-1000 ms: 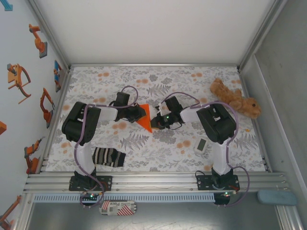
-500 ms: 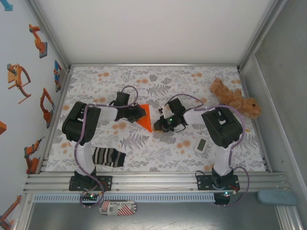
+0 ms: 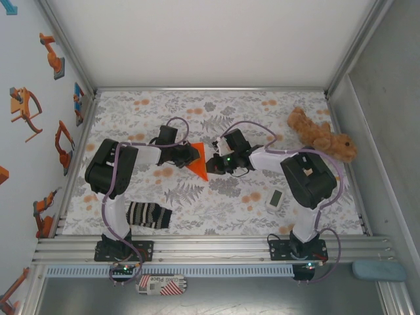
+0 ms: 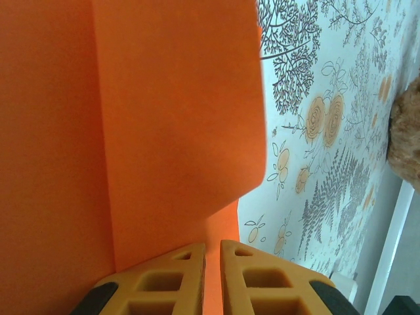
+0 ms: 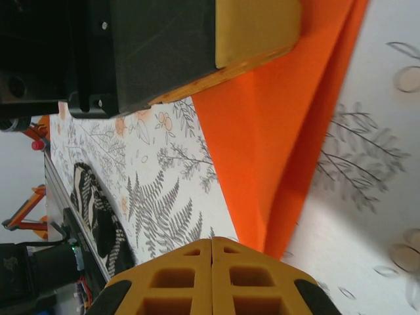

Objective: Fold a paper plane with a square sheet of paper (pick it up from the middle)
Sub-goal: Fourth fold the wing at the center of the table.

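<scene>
Top external view: my left claw (image 3: 193,157) clamps the part-folded orange paper (image 3: 200,165) at the middle of the counter (image 3: 144,111), while my right claw (image 3: 210,163), closed tight, sits at its edge. A wing fold looks in hand; next, I judge, the right must press that crease flat.

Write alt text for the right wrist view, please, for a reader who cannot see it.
A folded orange paper lies creased on a floral tablecloth, tapering toward the shut right pincer. The left pincer covers its far end; a striped sock lies off to the side.
</scene>
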Robot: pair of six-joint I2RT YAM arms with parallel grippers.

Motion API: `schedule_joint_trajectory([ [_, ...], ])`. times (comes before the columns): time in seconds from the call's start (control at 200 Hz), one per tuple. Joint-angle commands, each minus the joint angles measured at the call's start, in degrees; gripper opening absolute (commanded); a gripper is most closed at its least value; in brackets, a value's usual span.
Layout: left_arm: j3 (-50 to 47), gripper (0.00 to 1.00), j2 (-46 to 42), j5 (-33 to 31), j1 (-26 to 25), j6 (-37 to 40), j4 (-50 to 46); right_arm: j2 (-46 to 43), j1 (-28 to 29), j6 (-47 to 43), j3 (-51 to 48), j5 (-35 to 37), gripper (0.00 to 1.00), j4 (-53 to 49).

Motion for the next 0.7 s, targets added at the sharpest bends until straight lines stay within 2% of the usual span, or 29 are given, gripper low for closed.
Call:
schedule_joint_trajectory([
  [0.0,-0.3,0.14,2.7,-1.7,-0.3,1.7,-4.1,2.7,0.9,1.6,3.3,0.3,0.05,1.2],
  [0.24,-0.3,0.14,2.6,-1.4,-0.3,1.7,-4.1,6.8,1.2,1.7,5.6,-1.0,0.04,0.7],
  [0.696,-0.2,0.16,2.5,-1.3,-0.4,1.4,-4.2,8.7,1.3,1.4,4.6,-1.9,0.04,-0.1],
])
